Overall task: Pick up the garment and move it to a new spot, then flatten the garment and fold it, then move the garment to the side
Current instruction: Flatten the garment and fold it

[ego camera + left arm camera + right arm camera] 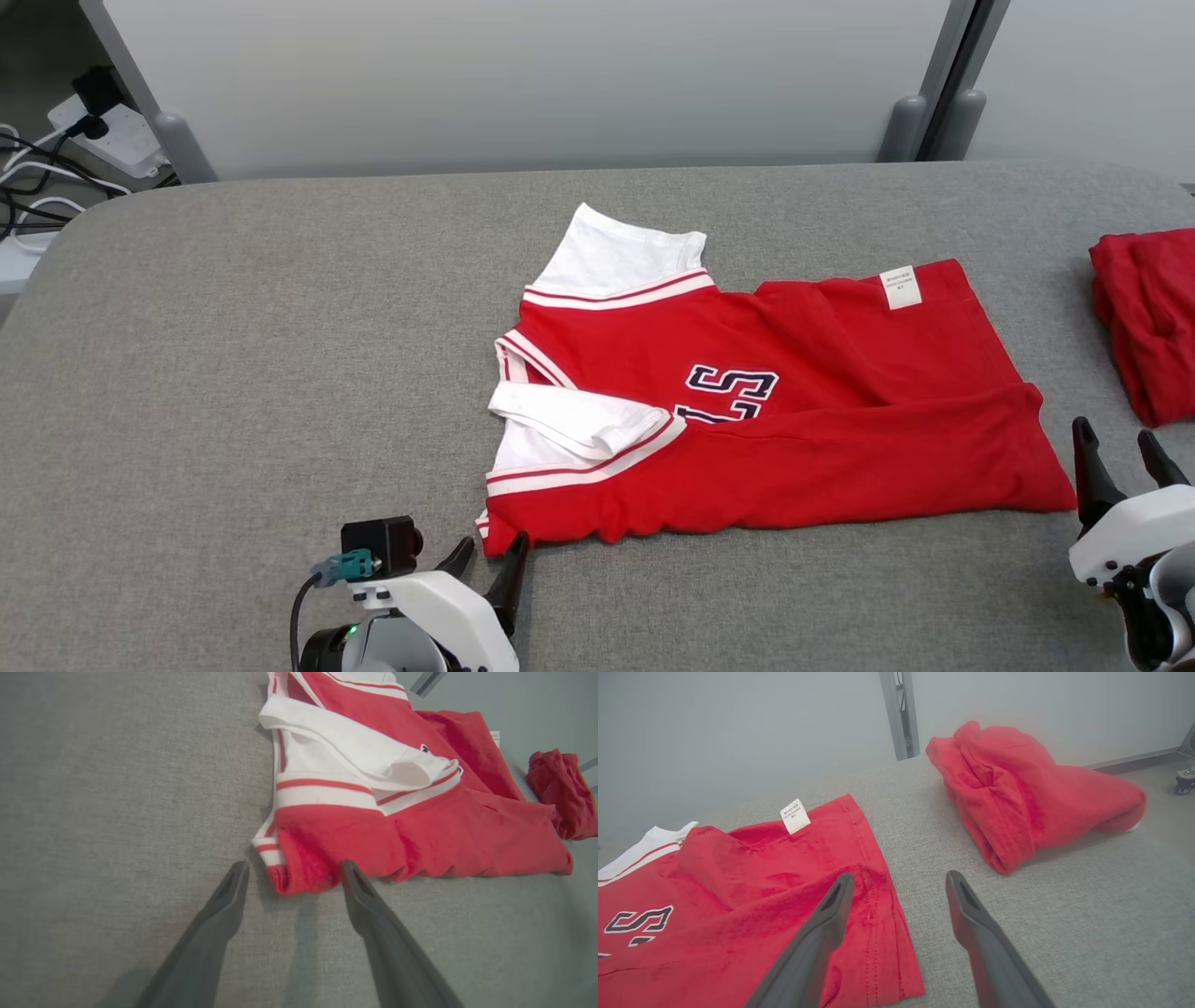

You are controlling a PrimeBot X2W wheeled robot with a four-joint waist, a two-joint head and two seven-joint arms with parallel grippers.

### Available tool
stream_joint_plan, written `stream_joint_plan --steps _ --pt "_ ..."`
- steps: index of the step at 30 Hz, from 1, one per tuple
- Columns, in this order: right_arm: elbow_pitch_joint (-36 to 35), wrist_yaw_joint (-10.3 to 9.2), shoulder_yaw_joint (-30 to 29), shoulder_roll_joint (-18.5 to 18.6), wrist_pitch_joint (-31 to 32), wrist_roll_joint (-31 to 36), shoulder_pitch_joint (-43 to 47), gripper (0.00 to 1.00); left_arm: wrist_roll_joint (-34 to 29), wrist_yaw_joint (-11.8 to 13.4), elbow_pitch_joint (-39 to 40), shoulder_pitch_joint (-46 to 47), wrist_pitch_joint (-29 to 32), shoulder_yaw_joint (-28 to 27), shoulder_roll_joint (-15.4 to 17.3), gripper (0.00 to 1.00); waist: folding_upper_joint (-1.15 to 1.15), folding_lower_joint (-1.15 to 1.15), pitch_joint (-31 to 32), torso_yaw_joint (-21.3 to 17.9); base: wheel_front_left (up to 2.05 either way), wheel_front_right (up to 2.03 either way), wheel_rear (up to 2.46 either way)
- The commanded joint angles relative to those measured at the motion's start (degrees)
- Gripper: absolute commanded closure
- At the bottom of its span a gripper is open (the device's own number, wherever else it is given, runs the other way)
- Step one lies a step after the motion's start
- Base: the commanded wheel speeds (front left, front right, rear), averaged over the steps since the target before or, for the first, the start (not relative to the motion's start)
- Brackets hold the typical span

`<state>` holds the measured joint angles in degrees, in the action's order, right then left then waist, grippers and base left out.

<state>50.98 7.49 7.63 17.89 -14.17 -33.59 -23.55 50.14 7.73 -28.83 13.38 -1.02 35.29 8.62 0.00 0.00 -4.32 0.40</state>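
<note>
Head view: garment (766,411) lay mid tabletop (233,373), partly folded. Your left gripper (492,551) and right gripper (1114,431) sat at near corners, fingers spread, empty. Folding seemingly in hand; next called for pinching edge, folding across.

Lab-like test room, grey padded table (280,327), pale partition panels (523,84), power strip (117,140) and cables (37,177)

A grey fabric-covered surface (233,373) with rounded far corners carries two pieces of cloth. A red jersey (840,373) with white sleeves lies folded near its middle. Well apart, at the right edge, sits a crumpled red bundle (1148,317), perhaps another garment.
</note>
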Motion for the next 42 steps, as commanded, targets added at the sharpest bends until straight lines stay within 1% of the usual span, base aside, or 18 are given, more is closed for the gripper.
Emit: stream_joint_plan --steps 1,2,3,4,6,8,9,10,19,25,30,31,32,33,34,35,42 --pt "-1.35 0.00 0.61 0.84 -0.78 0.68 0.79 0.00 0.64 0.59 1.50 1.59 -0.03 -2.02 0.77 0.15 0.00 0.00 -0.11 -0.13 0.00 0.00 0.00" --pt "-1.51 0.00 0.48 0.87 -0.79 0.78 0.88 0.00 0.88 0.55 1.67 1.60 0.08 -2.11 0.65 0.29 0.00 0.00 -0.17 -0.20 0.00 0.00 0.00" --pt "-1.65 0.00 0.36 0.89 -0.79 0.86 0.95 0.00 1.09 0.47 1.80 1.61 0.15 -2.17 0.56 0.50 0.00 0.00 -0.22 -0.28 0.00 0.00 0.00" --pt "-1.78 0.00 0.24 0.90 -0.79 0.91 1.02 0.00 1.32 0.40 1.82 1.60 0.19 -2.26 0.47 0.54 0.00 0.00 -0.27 -0.34 0.00 0.00 0.00" --pt "-1.86 0.00 0.01 0.88 -0.65 0.99 1.20 0.00 1.80 0.25 1.66 1.56 0.35 -2.43 0.27 0.64 0.00 0.00 -0.31 -0.41 0.00 0.00 0.00" --pt "-1.96 0.00 -0.11 0.81 -0.25 1.00 1.38 0.00 2.03 0.09 1.31 1.62 0.23 -2.51 0.13 0.82 0.00 0.00 -0.32 -0.42 0.00 0.00 0.00" --pt "-2.01 0.00 -0.15 0.80 -0.03 0.94 1.52 0.00 2.23 -0.07 1.11 1.63 0.16 -2.59 -0.01 0.97 0.00 0.00 -0.27 -0.39 0.00 0.00 0.00" --pt "-2.05 0.00 -0.18 0.77 0.26 0.81 1.69 0.00 2.35 -0.24 0.93 1.67 0.01 -2.64 -0.12 1.00 0.00 0.00 -0.23 -0.37 0.00 0.00 0.00" --pt "-1.17 0.00 -0.45 -1.08 5.03 -6.18 3.77 0.00 2.64 -1.11 0.35 1.49 -2.05 -3.08 -0.25 1.00 0.00 0.00 0.04 0.67 0.00 0.00 0.00" --pt "2.36 0.00 1.20 -1.43 7.14 -7.90 2.50 0.00 2.63 -1.27 0.69 1.61 -2.48 -3.18 0.15 1.00 0.00 0.00 -0.33 1.39 0.00 0.00 0.00" --pt "5.17 0.00 2.82 -1.58 7.46 -8.79 0.06 0.00 2.53 -1.37 1.16 1.96 -2.71 -3.19 0.49 1.00 0.00 0.00 -0.89 1.96 0.00 0.00 0.00" --pt "5.65 0.00 3.09 -1.56 7.37 -9.01 -0.42 0.16 2.53 -1.37 1.24 2.01 -2.71 -3.20 0.57 1.00 0.00 0.00 -1.03 2.07 0.00 0.00 0.00" --pt "6.13 0.00 3.44 -1.58 7.49 -9.25 -0.84 0.56 2.51 -1.36 1.31 2.06 -2.71 -3.19 0.66 1.00 0.00 0.00 -1.15 2.16 0.00 0.00 0.00" --pt "6.56 0.00 3.85 -1.52 7.53 -9.42 -1.20 0.65 2.48 -1.36 1.38 2.10 -2.71 -3.18 0.75 1.00 0.00 0.00 -1.25 2.26 0.00 0.00 0.00" --pt "6.89 0.00 4.24 -1.46 7.49 -9.63 -1.48 0.97 2.45 -1.35 1.42 2.14 -2.71 -3.16 0.83 1.00 0.00 0.00 -1.31 2.37 0.00 0.00 0.00" --pt "7.12 0.00 4.70 -1.44 7.61 -9.93 -1.67 1.00 2.43 -1.33 1.45 2.16 -2.75 -3.18 0.91 1.00 0.00 0.00 -1.32 2.48 0.00 0.00 0.00" --pt "7.08 0.00 7.54 -0.48 6.86 -11.62 -0.56 1.00 2.41 -1.22 1.96 1.87 -3.31 -3.42 1.56 1.00 0.00 0.00 -0.83 3.03 0.00 0.00 0.00"
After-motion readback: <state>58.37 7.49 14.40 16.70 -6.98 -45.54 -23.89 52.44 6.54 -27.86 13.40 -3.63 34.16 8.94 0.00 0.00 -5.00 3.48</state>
